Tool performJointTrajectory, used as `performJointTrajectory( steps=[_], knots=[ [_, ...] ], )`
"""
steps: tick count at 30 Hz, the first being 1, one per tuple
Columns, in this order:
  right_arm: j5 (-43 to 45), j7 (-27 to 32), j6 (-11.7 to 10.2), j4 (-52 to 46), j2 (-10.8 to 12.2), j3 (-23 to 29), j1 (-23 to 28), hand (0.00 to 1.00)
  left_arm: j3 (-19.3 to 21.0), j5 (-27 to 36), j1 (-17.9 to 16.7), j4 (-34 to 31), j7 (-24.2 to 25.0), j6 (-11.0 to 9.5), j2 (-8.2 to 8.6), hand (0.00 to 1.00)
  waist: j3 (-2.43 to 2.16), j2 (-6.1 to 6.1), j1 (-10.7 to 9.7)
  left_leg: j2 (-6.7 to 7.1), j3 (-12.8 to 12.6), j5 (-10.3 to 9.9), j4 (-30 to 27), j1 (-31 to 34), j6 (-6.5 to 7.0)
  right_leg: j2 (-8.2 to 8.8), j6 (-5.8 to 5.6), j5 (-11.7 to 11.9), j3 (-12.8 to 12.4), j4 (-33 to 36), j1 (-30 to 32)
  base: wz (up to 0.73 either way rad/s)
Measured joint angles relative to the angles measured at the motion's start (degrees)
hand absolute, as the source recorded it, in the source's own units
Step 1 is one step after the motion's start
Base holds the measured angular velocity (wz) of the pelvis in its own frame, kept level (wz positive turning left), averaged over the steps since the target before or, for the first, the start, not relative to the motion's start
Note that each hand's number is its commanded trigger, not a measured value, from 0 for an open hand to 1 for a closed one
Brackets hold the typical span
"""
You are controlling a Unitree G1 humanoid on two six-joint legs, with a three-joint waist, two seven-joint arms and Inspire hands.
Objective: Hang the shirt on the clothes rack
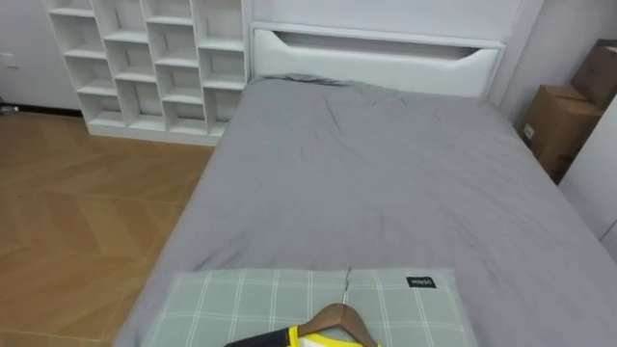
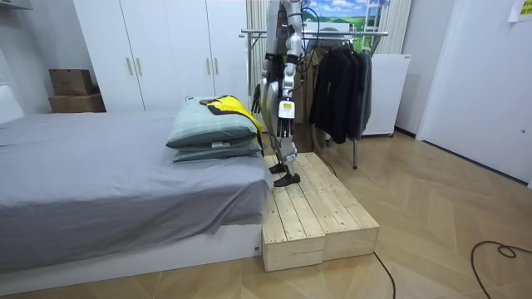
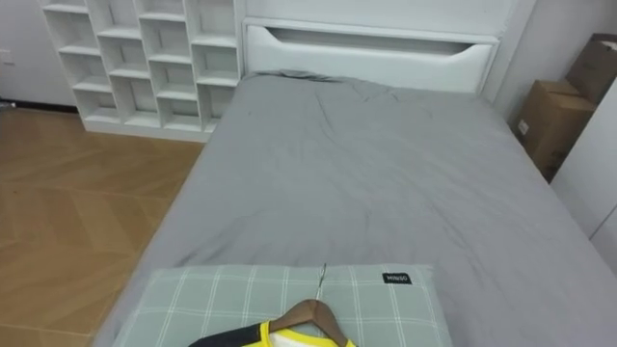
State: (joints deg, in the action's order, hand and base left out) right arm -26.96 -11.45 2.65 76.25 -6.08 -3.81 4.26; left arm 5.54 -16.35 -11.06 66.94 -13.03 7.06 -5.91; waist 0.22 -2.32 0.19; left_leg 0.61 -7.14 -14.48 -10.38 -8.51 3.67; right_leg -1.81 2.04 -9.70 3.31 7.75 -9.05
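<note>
A yellow and black garment (image 1: 310,339) on a wooden hanger (image 1: 338,318) lies on top of green checked pillows (image 1: 241,301) at the foot of the grey bed (image 1: 366,173). The hanger's metal hook points toward the headboard. In the room view the garment (image 2: 229,105) rests on the stacked pillows (image 2: 212,129), right in front of me. I stand upright on a wooden platform (image 2: 312,212) at the bed's foot, facing the bed. My left hand (image 2: 283,113) hangs at my side, apart from the garment. My right hand (image 2: 262,96) shows beyond my body.
Behind me stands a clothes rack (image 2: 332,34) with dark clothes (image 2: 341,83) hanging on it. White cube shelves (image 1: 154,58) stand left of the headboard, cardboard boxes (image 1: 559,120) to the right. Wood floor lies left of the bed.
</note>
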Motion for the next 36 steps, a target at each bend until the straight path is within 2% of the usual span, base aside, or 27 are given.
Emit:
performJointTrajectory(
  steps=[12,18,23,30,32,36],
  knots=[
    [0.3,-0.1,-0.1,1.2,-0.1,0.2,-0.3,0.0,0.2,1.2,0.1,0.5,-0.3,0.0,0.01,0.0,-0.1,0.71,0.0,-0.06,-0.2,0.0,0.0,-0.1,0.0,-0.03,-0.05,0.1,-0.1,0.1,-0.1,0.0],
    [0.4,0.9,-0.1,1.2,-0.2,0.2,-0.5,0.0,3.7,1.3,-0.1,-1.1,-2.7,0.0,0.09,0.0,-0.08,1.26,0.0,-0.08,-0.2,0.0,0.0,-0.8,0.0,-0.07,-0.06,0.0,-0.2,0.0,-1.0,0.0],
    [0.6,1.4,-0.2,1.6,-0.3,0.7,-0.5,0.0,5.6,3.4,0.1,-3.2,-8.8,-2.4,0.0,0.0,-0.01,1.25,-0.2,-0.06,-0.2,0.0,0.4,-1.0,-0.01,-0.1,-0.06,0.0,-0.1,0.0,-0.9,0.0],
    [0.5,1.5,-0.3,1.4,-0.4,0.7,-0.7,0.0,6.7,3.3,0.3,-7.2,-14.3,-4.2,-0.12,0.0,-0.14,1.42,-0.1,0.0,0.0,0.1,0.6,-0.8,-0.04,-0.1,-0.06,0.0,0.1,-0.1,-1.0,0.0],
    [0.6,1.5,-0.5,1.4,-0.7,0.7,-0.6,0.0,6.8,3.3,0.6,-7.4,-16.3,-5.5,-0.6,0.0,-0.2,1.79,-0.1,0.0,0.0,0.1,0.6,-0.9,-0.04,-0.1,-0.06,0.0,0.2,-0.1,-1.0,0.0],
    [0.5,1.7,-1.3,1.3,-1.1,0.7,-0.3,0.0,6.7,3.3,0.7,-8.1,-19.2,-6.3,-1.04,0.0,-0.17,2.18,-0.2,0.03,0.0,0.1,0.7,-1.2,-0.03,-0.08,-0.06,0.0,0.2,-0.2,-0.8,0.0]
  ],
)
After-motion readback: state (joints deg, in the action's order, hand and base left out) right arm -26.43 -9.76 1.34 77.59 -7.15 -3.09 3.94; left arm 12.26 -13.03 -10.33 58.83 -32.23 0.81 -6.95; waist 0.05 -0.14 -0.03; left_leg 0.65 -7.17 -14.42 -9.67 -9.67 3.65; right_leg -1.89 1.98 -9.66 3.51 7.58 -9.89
